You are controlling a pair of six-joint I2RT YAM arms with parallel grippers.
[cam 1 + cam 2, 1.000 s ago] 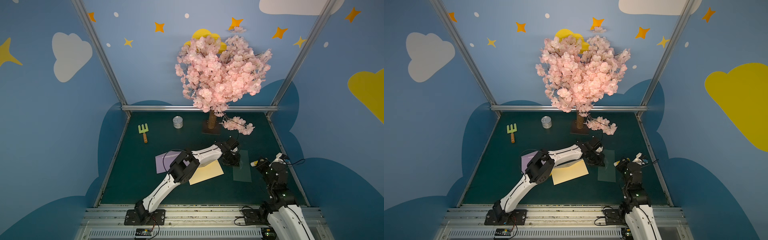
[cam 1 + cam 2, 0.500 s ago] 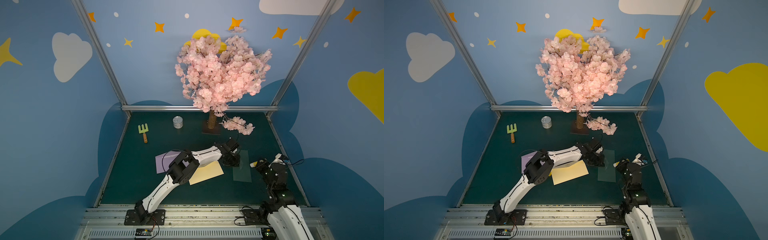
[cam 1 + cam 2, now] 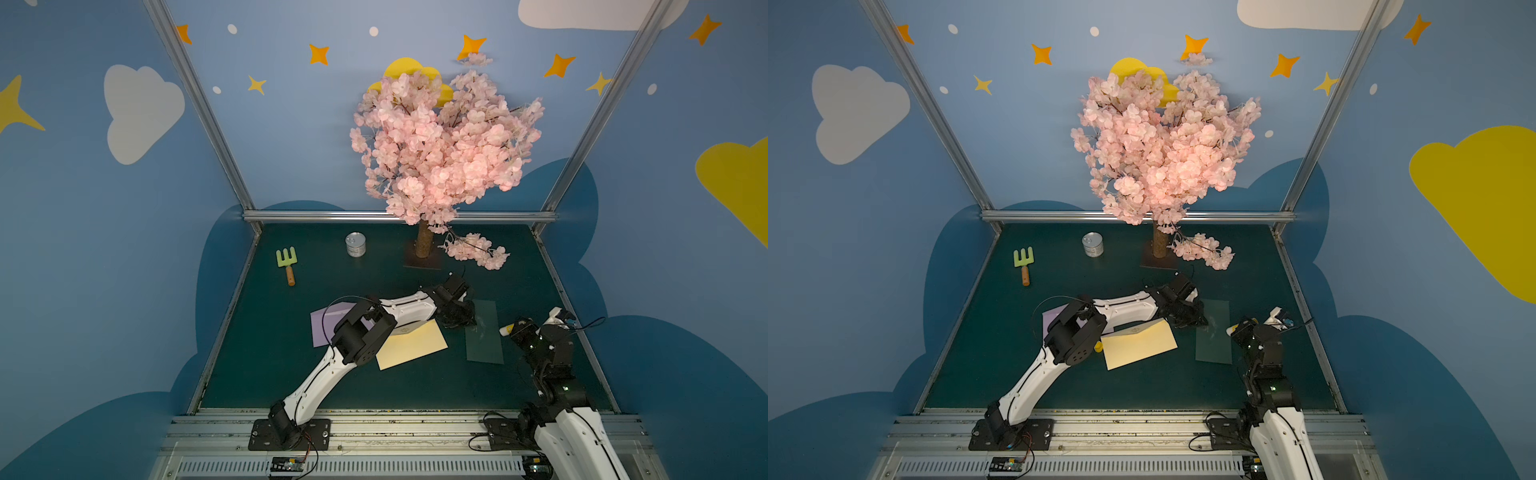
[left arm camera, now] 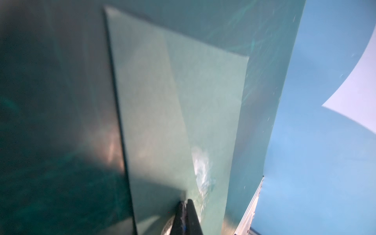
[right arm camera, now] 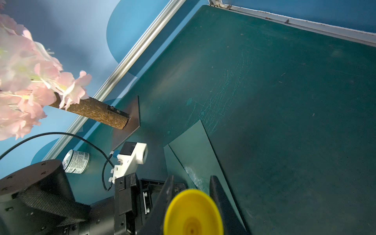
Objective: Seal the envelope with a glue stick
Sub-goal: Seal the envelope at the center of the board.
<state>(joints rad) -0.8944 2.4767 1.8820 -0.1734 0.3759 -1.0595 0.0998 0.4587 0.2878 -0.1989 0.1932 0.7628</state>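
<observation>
A dark green envelope (image 3: 484, 332) (image 3: 1214, 332) lies flat on the green mat right of centre, with a whitish glue smear along its fold (image 4: 201, 166) (image 5: 193, 175). My left gripper (image 3: 461, 320) (image 3: 1190, 318) (image 4: 184, 203) is shut, its tips down on the envelope's left edge beside the smear. Whether paper is pinched between them does not show. My right gripper (image 3: 509, 330) (image 3: 1233, 330) (image 5: 192, 181) hovers just right of the envelope, shut on the yellow glue stick (image 5: 192, 211), whose pale tip (image 3: 505, 331) points toward the envelope.
A yellow envelope (image 3: 411, 345) and a purple one (image 3: 324, 328) lie under the left arm. A small yellow piece (image 3: 1098, 346) sits by the yellow envelope. At the back stand a blossom tree (image 3: 424, 249), a tin can (image 3: 355, 244) and a green toy rake (image 3: 286, 262).
</observation>
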